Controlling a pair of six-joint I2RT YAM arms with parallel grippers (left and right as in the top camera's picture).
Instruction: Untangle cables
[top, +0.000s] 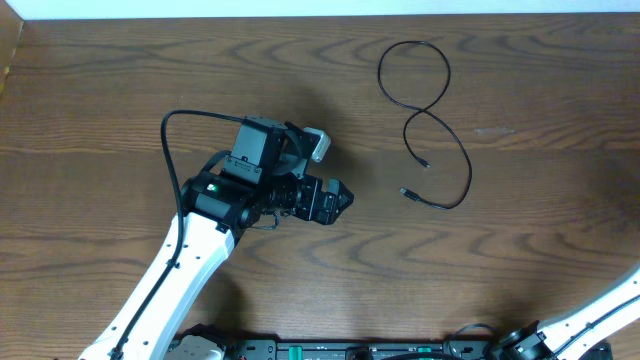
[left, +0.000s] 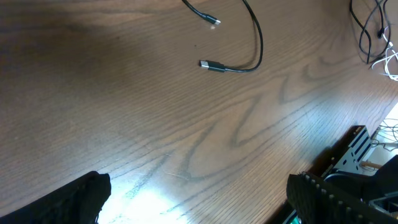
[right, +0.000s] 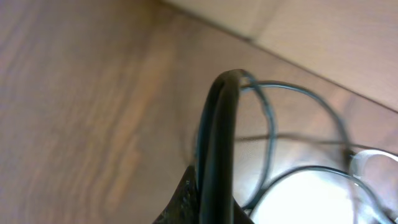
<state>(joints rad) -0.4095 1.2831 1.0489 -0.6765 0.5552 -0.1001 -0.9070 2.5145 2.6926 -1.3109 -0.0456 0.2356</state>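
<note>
The black cable (top: 432, 112) lies loose in a figure-eight on the wooden table (top: 100, 90), right of centre, with both small plug ends free. Its plug (left: 211, 65) and a curve of cord show at the top of the left wrist view. My left gripper (top: 338, 199) is open and empty, well above the table, left of the cable and apart from it; its fingers (left: 196, 199) are spread wide. The right wrist view is blurred: a thick dark cord (right: 217, 155) crosses in front, with thin dark loops (right: 267, 118) and a pale loop (right: 370, 168) behind. A white cable shows at the top right of the left wrist view.
The right arm (top: 600, 310) enters at the bottom right corner, its gripper outside the overhead view. Thin black and white wires (left: 380, 38) hang beyond the table's edge in the left wrist view. A dark rail (top: 350, 350) runs along the front edge.
</note>
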